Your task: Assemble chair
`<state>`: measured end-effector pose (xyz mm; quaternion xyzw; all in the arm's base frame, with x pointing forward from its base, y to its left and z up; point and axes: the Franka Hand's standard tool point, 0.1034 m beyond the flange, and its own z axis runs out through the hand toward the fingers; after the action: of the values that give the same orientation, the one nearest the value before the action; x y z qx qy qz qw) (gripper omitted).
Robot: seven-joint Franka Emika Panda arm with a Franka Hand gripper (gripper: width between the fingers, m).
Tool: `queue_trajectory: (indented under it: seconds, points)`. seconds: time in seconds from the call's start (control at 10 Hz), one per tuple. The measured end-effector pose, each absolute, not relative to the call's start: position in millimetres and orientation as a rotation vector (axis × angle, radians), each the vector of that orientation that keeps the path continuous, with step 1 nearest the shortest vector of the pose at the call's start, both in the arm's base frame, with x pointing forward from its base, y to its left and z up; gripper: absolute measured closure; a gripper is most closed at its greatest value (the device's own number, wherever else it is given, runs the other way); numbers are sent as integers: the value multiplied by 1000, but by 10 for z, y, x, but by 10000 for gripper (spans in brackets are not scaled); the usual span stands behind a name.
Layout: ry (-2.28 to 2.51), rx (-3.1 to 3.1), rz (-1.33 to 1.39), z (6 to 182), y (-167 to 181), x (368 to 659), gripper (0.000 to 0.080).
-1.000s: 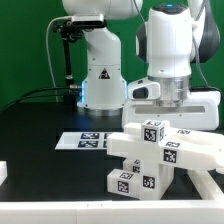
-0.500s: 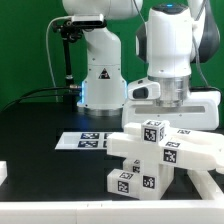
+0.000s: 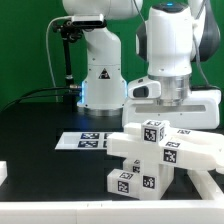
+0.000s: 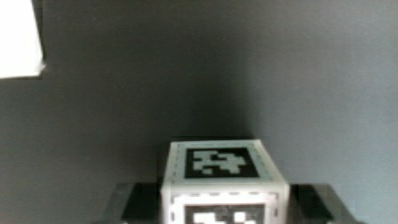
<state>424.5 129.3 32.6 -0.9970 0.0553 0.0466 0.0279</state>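
1. Exterior view: white robot arm stands over a cluster of chunky white chair pieces on the black surface, toward the exterior view's right, in the foreground.
2. Cluster: a long slab lies roughly horizontal w/ a slight tilt; a tagged post rises through its middle; a tagged block sits under it on the surface. All carry black-and-white square tags.
3. Pincer is low behind the cluster; its lower part is hidden behind the pieces, so contact is not clear from this view.
4. Wrist view: a separate block fills the near field, tag facing the camera; dark fingers sit flush against both sides of it. Pincer is pinching that block, jaws partly closed on its width.
5. Marker board: flat and white, lies on the surface behind the cluster, toward the exterior view's left of it, tags up.
6. Small white piece at the exterior view's left edge, cut off by the frame; type not determinable.
7. The arm's white base stands at the rear; black cable runs along the surface near it.
8. Backdrop: green.
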Motion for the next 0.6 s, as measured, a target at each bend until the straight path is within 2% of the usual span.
queue_trajectory:
  seconds: [0.1, 0.4, 0.5, 0.6]
  points:
    - [174, -3055, 125, 669, 1268, 4342, 515]
    - [151, -3014, 193, 1429, 973, 4541, 515]
    - [169, -3001, 199, 1598, 929, 4649, 515]
    - [171, -3004, 176, 1568, 933, 4675, 515]
